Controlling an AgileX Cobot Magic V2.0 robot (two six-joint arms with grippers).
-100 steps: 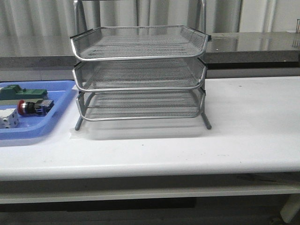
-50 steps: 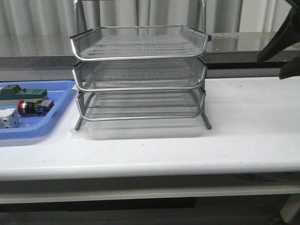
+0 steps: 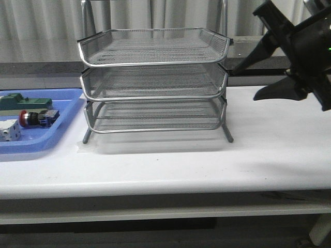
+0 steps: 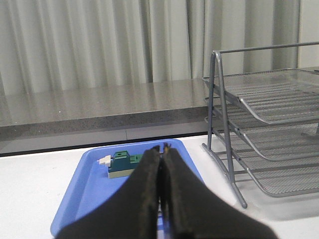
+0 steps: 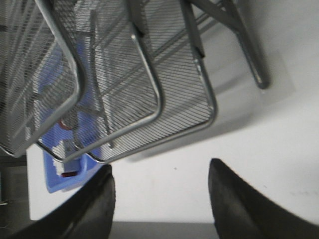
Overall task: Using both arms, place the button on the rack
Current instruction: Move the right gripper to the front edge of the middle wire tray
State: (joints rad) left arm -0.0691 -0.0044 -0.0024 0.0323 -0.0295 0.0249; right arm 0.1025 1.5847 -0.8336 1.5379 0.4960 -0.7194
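Observation:
The button [image 3: 37,118], with its red head and blue-black block, lies on its side in the blue tray [image 3: 51,135] at the left. The silver three-tier wire rack [image 3: 155,77] stands mid-table, trays pushed in. My right gripper [image 3: 246,83] hangs open and empty in the air just right of the rack's middle tier, fingers pointing at it. In the right wrist view the open gripper [image 5: 160,167] faces the rack's tray corners [image 5: 149,99]. My left gripper [image 4: 162,148] is shut and empty above the blue tray [image 4: 84,189]; the button is hidden behind its fingers.
A green rectangular block [image 3: 26,102] and a white cube [image 3: 8,129] share the blue tray with the button. The green block also shows in the left wrist view [image 4: 122,162]. A grey counter [image 3: 289,49] runs behind the table.
My right arm has come in from the right edge and moved left toward the rack, gripper open. The button, tray and rack have not moved.

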